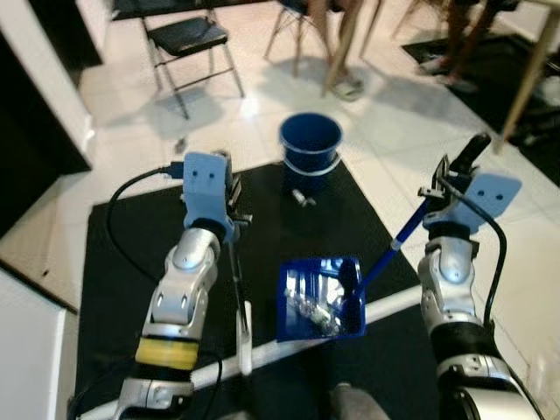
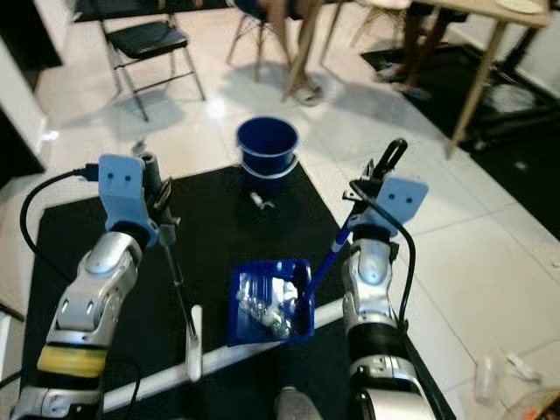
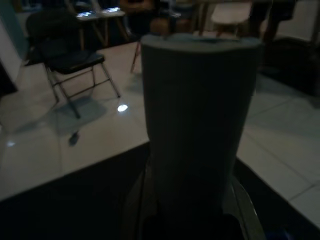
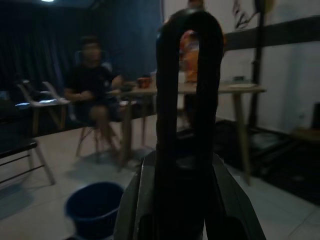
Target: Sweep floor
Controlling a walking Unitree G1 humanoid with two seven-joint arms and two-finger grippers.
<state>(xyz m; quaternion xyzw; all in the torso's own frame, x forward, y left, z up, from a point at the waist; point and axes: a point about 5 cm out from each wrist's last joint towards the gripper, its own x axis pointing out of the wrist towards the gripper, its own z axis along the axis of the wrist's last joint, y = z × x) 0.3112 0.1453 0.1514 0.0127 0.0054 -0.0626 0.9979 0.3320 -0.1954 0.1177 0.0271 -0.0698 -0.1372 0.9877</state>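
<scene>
My left gripper [image 1: 229,188] is shut on a thin dark broom handle [image 1: 236,280] that slants down to a white piece [image 1: 246,337] on the black mat [image 1: 131,262]. My right gripper [image 1: 451,179] is shut on the blue handle [image 1: 407,232] of a blue dustpan [image 1: 319,297], which rests on the mat with shiny litter inside. The handle's black loop end [image 4: 190,100] stands up in the right wrist view. A blue bucket [image 1: 311,140] stands at the mat's far edge, with a small scrap [image 1: 302,199] just in front of it.
A long white bar [image 1: 385,308] lies across the mat under the dustpan. A black folding chair [image 1: 188,39] stands at the back left. People's legs [image 1: 341,44] and wooden table legs [image 1: 534,70] are at the back and right. White tiles surround the mat.
</scene>
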